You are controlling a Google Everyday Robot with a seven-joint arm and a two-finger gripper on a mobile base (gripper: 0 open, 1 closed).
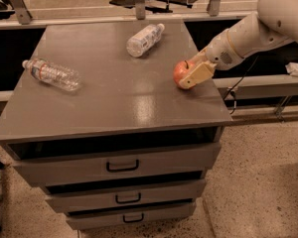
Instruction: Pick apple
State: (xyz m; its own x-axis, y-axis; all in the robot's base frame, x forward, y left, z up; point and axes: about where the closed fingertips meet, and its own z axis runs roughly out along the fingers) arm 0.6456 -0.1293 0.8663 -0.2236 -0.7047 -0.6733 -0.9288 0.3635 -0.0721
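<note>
The apple (179,73), small, round and red-orange, rests on the grey cabinet top (119,103) near its right edge. My gripper (191,72) reaches in from the right on a white arm (248,31) and sits right at the apple, its beige tip covering the apple's right side. The apple's left side shows; the rest is hidden behind the gripper.
A clear plastic bottle (52,74) lies on its side at the left of the cabinet top. A second bottle (144,38) lies at the back middle. The cabinet has drawers with dark handles (122,166) below. A metal rail and dark shelf stand to the right.
</note>
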